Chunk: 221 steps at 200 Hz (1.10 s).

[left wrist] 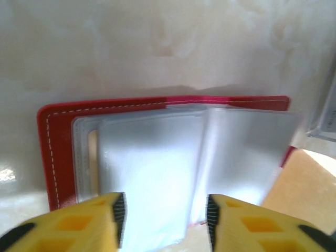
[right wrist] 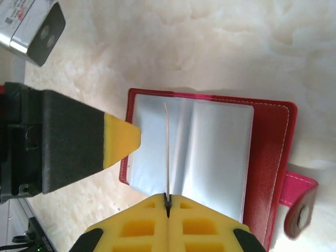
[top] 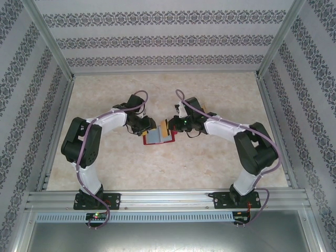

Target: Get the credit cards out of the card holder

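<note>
The card holder lies open on the table, red outside, with pale grey-blue sleeves and a red tab. My left gripper is open, its yellow fingers either side of the sleeves' near edge; it sits at the holder's left. My right gripper is shut on a thin tan card, seen edge-on and upright over the holder's middle. The same card shows at the right gripper. Another tan card edge shows inside a left sleeve.
The holder rests mid-table on a pale marbled top. Patterned walls and aluminium frame rails enclose the table. The left gripper's black and yellow finger is close beside the holder in the right wrist view.
</note>
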Each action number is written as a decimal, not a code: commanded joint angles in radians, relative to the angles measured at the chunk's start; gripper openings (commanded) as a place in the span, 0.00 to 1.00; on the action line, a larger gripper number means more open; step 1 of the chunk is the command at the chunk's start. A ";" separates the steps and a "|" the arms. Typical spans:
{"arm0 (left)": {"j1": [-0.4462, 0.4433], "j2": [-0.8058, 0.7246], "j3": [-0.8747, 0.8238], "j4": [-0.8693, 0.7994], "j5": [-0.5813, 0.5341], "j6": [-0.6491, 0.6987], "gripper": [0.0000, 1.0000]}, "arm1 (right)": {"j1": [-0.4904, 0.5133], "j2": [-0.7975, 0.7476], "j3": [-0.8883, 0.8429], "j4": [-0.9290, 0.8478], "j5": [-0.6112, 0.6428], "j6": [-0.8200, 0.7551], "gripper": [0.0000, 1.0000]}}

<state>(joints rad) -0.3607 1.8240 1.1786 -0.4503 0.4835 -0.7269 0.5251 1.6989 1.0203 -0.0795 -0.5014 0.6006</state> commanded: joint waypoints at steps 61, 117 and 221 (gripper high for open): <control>-0.001 -0.196 0.119 -0.243 -0.315 0.138 0.80 | -0.089 -0.281 -0.005 -0.129 0.133 -0.155 0.00; 0.037 -0.287 0.095 -0.251 -0.450 0.234 0.99 | -0.270 -0.305 0.082 -0.277 0.188 -0.260 0.00; 0.123 -0.336 0.055 -0.255 -0.384 0.302 0.99 | -0.437 -0.027 0.323 -0.511 0.219 -0.538 0.00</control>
<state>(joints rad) -0.2558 1.5105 1.2484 -0.6720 0.0677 -0.4625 0.0902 1.6176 1.2751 -0.4801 -0.2939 0.1764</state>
